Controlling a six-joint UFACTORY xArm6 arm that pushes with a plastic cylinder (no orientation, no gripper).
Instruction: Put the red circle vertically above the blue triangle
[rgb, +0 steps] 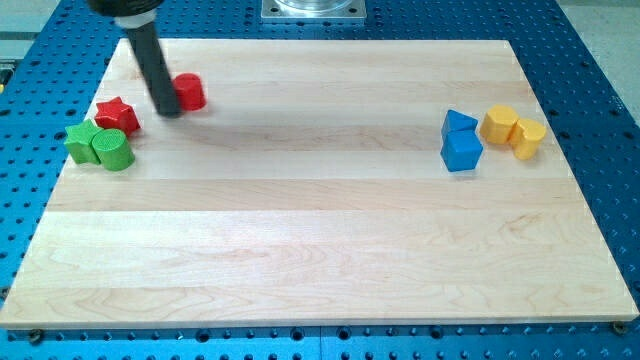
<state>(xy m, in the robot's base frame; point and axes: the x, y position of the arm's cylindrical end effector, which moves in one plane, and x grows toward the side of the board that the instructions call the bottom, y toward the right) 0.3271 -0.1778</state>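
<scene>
One squat red circle (189, 91) (glossy, flat-topped) touching the bare rod tool's tip (169, 110), nothing held.

You have open board (320, 240) across the whole middle, from the red circle (189, 91) rightward to the blue triangle (459, 123) — nothing stands between them. My tip (168, 110) touches the circle's left side. Past the triangle, the blue cube (462, 151) sits just below it and two yellow blocks (512, 130) crowd its right.
</scene>
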